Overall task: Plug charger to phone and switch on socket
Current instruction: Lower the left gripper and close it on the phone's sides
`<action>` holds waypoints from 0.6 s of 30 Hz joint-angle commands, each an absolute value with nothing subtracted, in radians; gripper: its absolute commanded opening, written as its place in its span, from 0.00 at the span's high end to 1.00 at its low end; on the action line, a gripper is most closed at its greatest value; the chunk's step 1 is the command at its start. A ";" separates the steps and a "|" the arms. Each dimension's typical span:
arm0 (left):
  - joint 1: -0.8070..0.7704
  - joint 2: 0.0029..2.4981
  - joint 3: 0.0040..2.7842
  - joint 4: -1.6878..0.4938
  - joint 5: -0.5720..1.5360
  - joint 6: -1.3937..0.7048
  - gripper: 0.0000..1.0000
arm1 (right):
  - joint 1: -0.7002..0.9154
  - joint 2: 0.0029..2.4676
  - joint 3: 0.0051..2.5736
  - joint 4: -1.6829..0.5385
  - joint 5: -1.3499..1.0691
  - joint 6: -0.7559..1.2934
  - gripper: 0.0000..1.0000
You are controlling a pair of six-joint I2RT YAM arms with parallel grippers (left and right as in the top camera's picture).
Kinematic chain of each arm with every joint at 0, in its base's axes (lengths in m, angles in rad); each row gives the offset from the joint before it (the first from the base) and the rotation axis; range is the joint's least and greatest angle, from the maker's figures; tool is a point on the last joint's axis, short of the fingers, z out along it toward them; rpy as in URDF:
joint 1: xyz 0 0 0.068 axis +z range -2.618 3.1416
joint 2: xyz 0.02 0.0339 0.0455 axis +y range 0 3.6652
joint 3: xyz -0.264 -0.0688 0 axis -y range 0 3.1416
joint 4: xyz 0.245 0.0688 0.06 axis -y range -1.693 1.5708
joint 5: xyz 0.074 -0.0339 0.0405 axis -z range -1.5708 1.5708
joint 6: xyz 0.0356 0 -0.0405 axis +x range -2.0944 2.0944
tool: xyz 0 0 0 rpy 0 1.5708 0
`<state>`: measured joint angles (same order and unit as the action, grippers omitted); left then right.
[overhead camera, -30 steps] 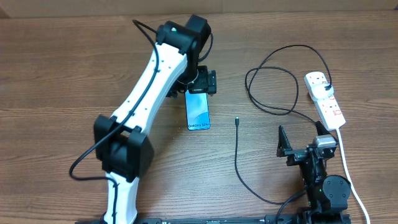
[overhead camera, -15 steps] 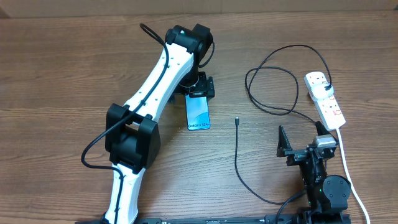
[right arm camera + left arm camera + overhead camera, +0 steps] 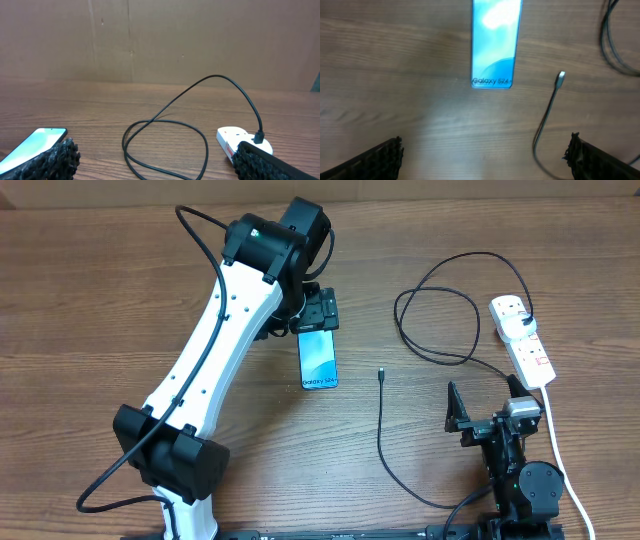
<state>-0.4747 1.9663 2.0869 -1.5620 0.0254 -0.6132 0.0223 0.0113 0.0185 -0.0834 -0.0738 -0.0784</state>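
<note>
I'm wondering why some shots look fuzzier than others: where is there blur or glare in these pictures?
Overhead: sharp and evenly lit, the phone crisp-edged. Left wrist: soft overall, white glare washing out the phone's upper screen, a pale sheen on the table, left fingers blurred at the bottom corners. Right wrist: charger cable loop fairly crisp, right fingers a dark out-of-focus fuzz.

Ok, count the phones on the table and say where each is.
1. The phone lies screen up by the left gripper, left of the charger's plug tip. The arms could hide others.
</note>
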 commanded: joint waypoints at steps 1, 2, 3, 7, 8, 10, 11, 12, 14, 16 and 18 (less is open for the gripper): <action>-0.479 1.991 1.988 -1.490 0.028 -0.645 0.01 | 0.029 0.003 0.009 -0.080 -0.072 -0.072 0.00; -0.479 1.991 1.951 -1.452 0.029 -0.654 0.01 | 0.029 0.003 0.009 -0.080 -0.072 -0.072 0.00; -0.479 1.991 1.914 -1.414 0.029 -0.659 0.01 | 0.029 0.003 0.009 -0.080 -0.072 -0.072 0.00; -0.479 1.991 1.792 -1.280 0.038 -0.659 0.01 | 0.029 0.003 0.009 -0.080 -0.072 -0.072 0.00; -0.479 1.991 1.769 -1.262 0.038 -0.659 0.01 | 0.029 0.003 0.009 -0.080 -0.072 -0.072 0.00; -0.479 1.991 1.736 -1.221 0.037 -0.649 0.00 | 0.029 0.003 0.009 -0.080 -0.072 -0.072 0.00; -0.478 1.991 1.726 -1.205 0.038 -0.649 0.01 | 0.029 0.003 0.009 -0.080 -0.072 -0.072 0.00; -0.478 1.991 1.716 -1.187 0.038 -0.649 0.01 | 0.029 0.003 0.009 -0.080 -0.072 -0.072 0.00; -0.479 1.991 1.705 -1.160 0.047 -0.635 0.01 | 0.029 0.003 0.009 -0.080 -0.072 -0.072 0.00; -0.482 1.995 1.704 -1.151 0.062 -0.615 0.00 | 0.029 0.003 0.009 -0.081 -0.072 -0.072 0.00; -0.485 2.000 1.705 -1.147 0.083 -0.613 0.00 | 0.029 0.003 0.009 -0.080 -0.072 -0.072 0.00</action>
